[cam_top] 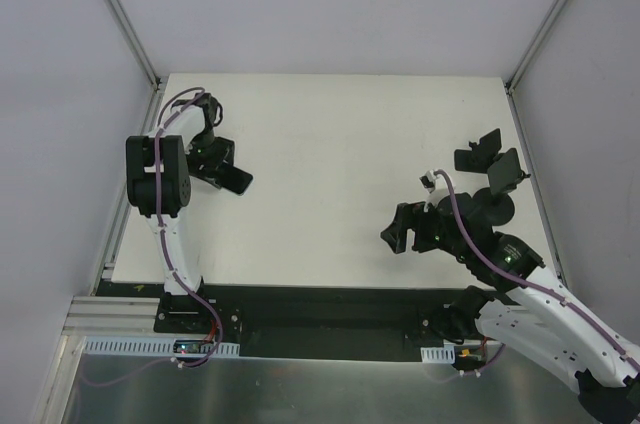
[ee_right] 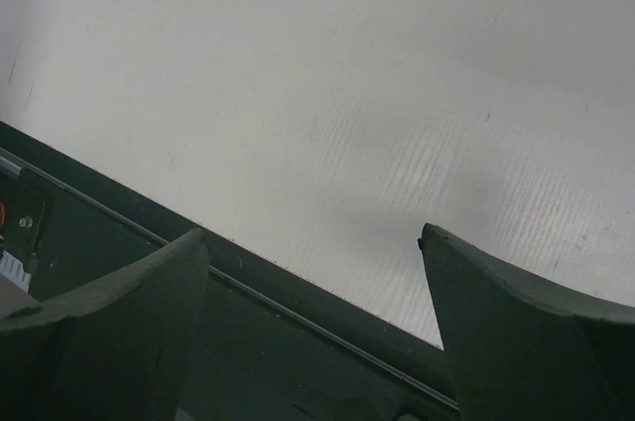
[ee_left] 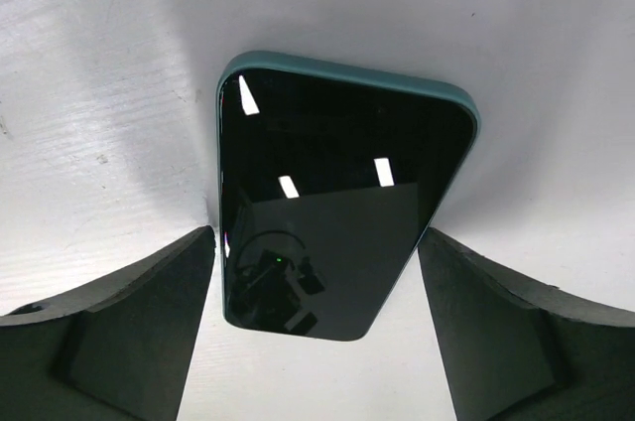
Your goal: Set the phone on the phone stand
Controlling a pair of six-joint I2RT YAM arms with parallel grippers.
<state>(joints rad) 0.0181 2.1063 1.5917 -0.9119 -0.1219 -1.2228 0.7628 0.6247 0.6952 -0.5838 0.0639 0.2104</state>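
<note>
The phone (ee_left: 327,203), a black glossy slab in a teal case, lies flat on the white table and also shows in the top view (cam_top: 238,180). My left gripper (ee_left: 316,234) is open over its near end, one finger on each side, close to the edges but not clamping them; in the top view it (cam_top: 218,162) is at the table's left. The phone stand (cam_top: 503,172), black with angled holder plates, stands at the far right. My right gripper (cam_top: 402,229) is open and empty, left of the stand and near the front edge, as the right wrist view (ee_right: 312,233) shows.
The white table (cam_top: 340,144) is bounded by grey walls on three sides. A black rail (ee_right: 298,342) runs along its near edge under my right gripper. The right arm's purple cable (cam_top: 470,234) passes just in front of the stand.
</note>
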